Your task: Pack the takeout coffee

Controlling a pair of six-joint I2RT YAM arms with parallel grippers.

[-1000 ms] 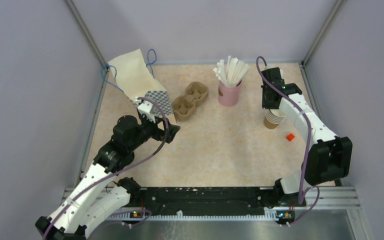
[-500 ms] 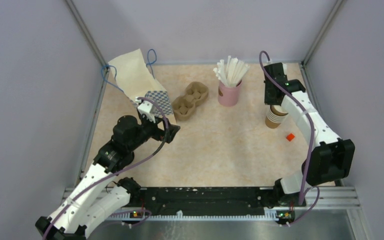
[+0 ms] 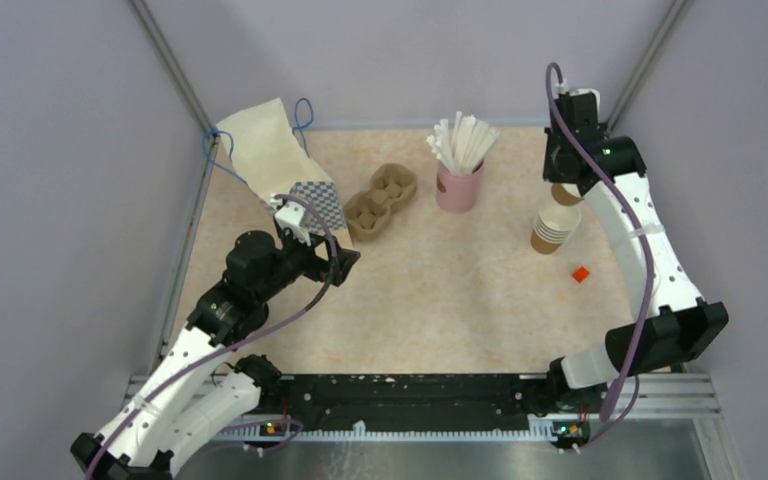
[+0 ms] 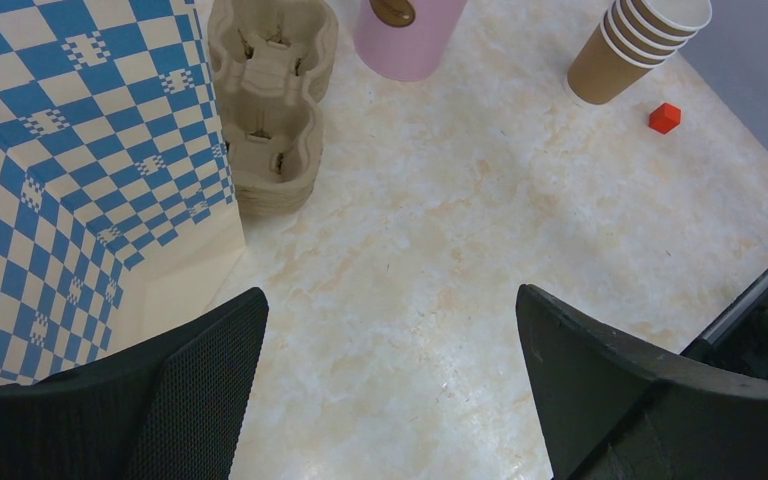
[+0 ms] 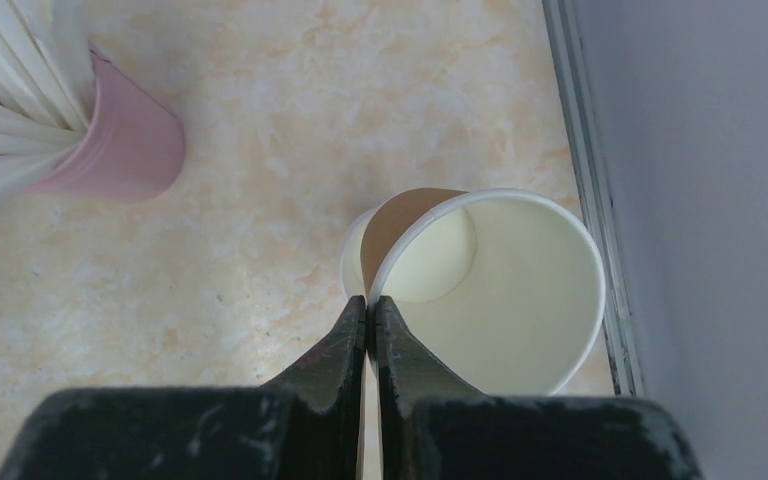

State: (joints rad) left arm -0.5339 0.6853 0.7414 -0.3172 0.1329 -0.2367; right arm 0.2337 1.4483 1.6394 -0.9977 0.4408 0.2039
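Observation:
The takeout coffee cup (image 5: 505, 300), brown paper outside and white inside, hangs tilted in the air above the stack of brown paper cups (image 3: 550, 230). My right gripper (image 5: 371, 300) is shut on its near rim, one finger inside and one outside. From above, the cup (image 3: 564, 193) sits just under the right gripper (image 3: 563, 182), near the back right corner. The stack's top rim (image 5: 353, 262) peeks out below the held cup. My left gripper (image 4: 390, 320) is open over bare table with nothing between its fingers, close to the checkered bag (image 4: 60, 150).
A pink cup of white straws (image 3: 458, 185) stands at the back centre. A pulp cup carrier (image 3: 381, 200) lies left of it, beside the cream bag (image 3: 270, 160) with its blue-checked lining. A small red block (image 3: 581, 273) lies on the right. A metal rail (image 5: 585, 170) and wall bound the right side.
My right arm has risen and swung toward the back right corner, lifting one cup off the stack. The left arm has not moved.

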